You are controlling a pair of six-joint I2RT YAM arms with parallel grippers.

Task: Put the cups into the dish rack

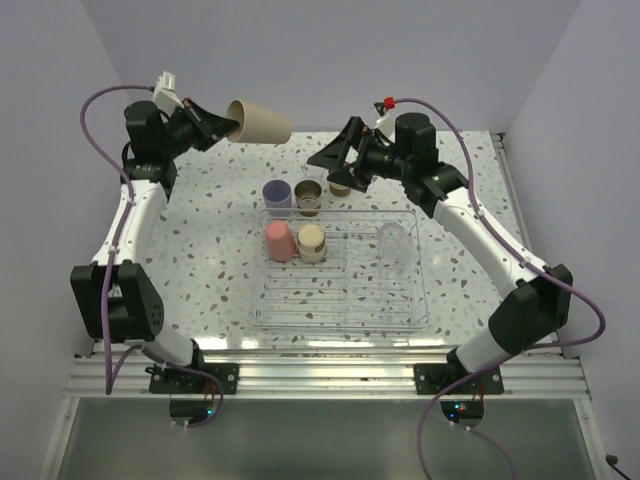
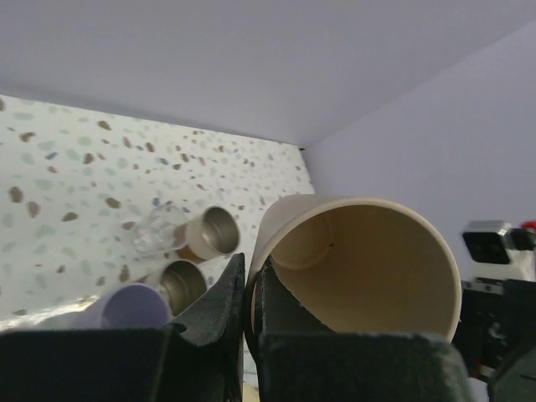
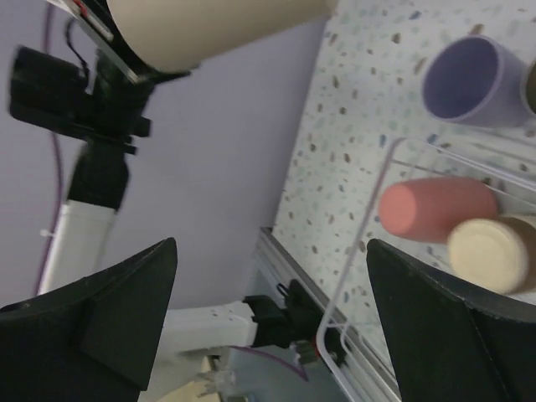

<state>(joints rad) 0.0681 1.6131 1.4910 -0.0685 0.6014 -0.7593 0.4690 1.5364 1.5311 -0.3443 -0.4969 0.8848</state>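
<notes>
My left gripper (image 1: 228, 127) is shut on the rim of the tall beige cup (image 1: 258, 120), one finger inside and one outside, and holds it tilted on its side high above the table's back left. The cup's open mouth fills the left wrist view (image 2: 360, 268), and the cup shows at the top of the right wrist view (image 3: 218, 29). My right gripper (image 1: 338, 163) is open and empty above the cups behind the dish rack (image 1: 425, 300). In the rack stand a coral-pink cup (image 1: 279, 241), a steel cup with tan base up (image 1: 312, 242), and a clear cup (image 1: 392, 238).
Behind the rack stand a lavender cup (image 1: 277, 193), a steel cup (image 1: 309, 196) and another steel cup (image 1: 341, 187) partly under my right gripper. A clear cup (image 2: 155, 230) lies beside the steel ones. Walls close in on the table's back and sides.
</notes>
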